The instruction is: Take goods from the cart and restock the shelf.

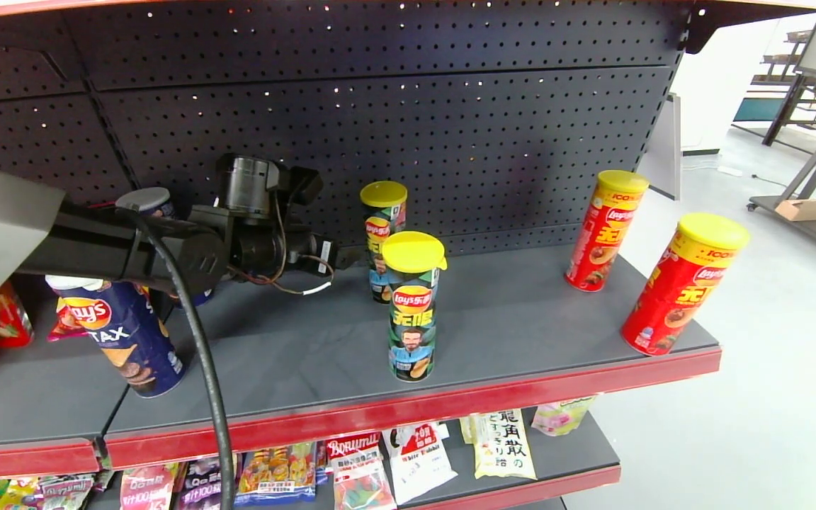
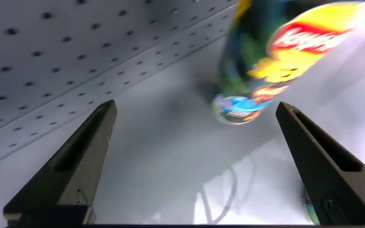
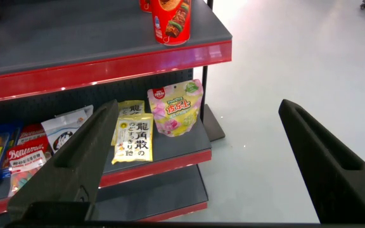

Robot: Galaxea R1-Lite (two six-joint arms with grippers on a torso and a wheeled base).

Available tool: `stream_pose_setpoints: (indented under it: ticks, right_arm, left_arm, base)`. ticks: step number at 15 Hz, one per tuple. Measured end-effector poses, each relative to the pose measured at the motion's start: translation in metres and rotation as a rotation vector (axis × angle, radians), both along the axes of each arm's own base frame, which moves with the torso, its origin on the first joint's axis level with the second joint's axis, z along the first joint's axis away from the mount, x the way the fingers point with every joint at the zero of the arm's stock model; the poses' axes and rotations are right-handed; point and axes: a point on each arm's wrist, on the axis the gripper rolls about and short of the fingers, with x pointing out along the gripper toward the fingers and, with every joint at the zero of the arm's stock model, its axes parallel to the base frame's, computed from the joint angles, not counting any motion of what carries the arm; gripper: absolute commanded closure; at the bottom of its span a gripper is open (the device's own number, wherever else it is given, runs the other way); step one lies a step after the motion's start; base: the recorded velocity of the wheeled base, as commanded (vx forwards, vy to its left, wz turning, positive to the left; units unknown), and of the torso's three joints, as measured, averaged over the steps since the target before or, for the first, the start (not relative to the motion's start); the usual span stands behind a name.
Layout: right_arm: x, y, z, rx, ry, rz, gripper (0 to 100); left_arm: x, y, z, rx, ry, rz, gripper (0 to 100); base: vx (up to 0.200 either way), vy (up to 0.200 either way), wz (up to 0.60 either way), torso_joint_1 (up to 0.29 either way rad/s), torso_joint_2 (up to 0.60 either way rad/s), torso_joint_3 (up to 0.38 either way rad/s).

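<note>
Now: chip cans stand upright on the upper shelf, and both grippers are spread wide and empty.

Nearest the shelf's (image 1: 295, 368) red front edge, a dark blue can (image 1: 128, 336), a green chip can (image 1: 412, 312) with a yellow plastic lid and a glossy red can (image 1: 681, 287) are seen, well apart on the matte grey deck. Behind them, a second green can (image 1: 382, 234) and a second red can (image 1: 603, 230) are set close to the black perforated back panel (image 1: 493, 127). The left gripper (image 2: 196, 107) is held low over the deck by that panel, its dark wedge-shaped fingers far apart with nothing between them and a blurred green can just beyond. The right gripper (image 3: 198, 104) is likewise fully parted and empty, before the lower shelf (image 3: 170, 166), where a yellow packet (image 3: 132, 136) and a pink-green pouch (image 3: 176, 107) are kept.
</note>
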Motion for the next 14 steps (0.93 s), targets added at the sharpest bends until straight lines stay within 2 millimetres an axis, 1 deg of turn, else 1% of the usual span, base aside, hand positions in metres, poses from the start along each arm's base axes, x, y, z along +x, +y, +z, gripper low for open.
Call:
stream_pose_setpoints:
  ticks: [2, 4, 8, 14]
  right_arm:
    - [0.000, 0.000, 0.000, 0.000, 0.000, 0.000, 0]
    - [0.000, 0.000, 0.000, 0.000, 0.000, 0.000, 0]
    - [0.000, 0.000, 0.000, 0.000, 0.000, 0.000, 0]
    - [0.000, 0.000, 0.000, 0.000, 0.000, 0.000, 0]
  left_arm:
    - [0.005, 0.006, -0.003, 0.012, -0.002, 0.013, 0]
    - [0.009, 0.007, -0.006, 0.011, 0.000, 0.019, 0]
    - [0.024, 0.003, -0.008, -0.001, -0.018, 0.024, 0]
    - [0.038, -0.002, -0.019, -0.006, -0.028, 0.017, 0]
  base:
    - [0.000, 0.000, 0.00, 0.000, 0.00, 0.000]
    - [0.000, 0.000, 0.00, 0.000, 0.00, 0.000]
    - [0.000, 0.000, 0.00, 0.000, 0.00, 0.000]
    - [0.000, 0.000, 0.00, 0.000, 0.00, 0.000]
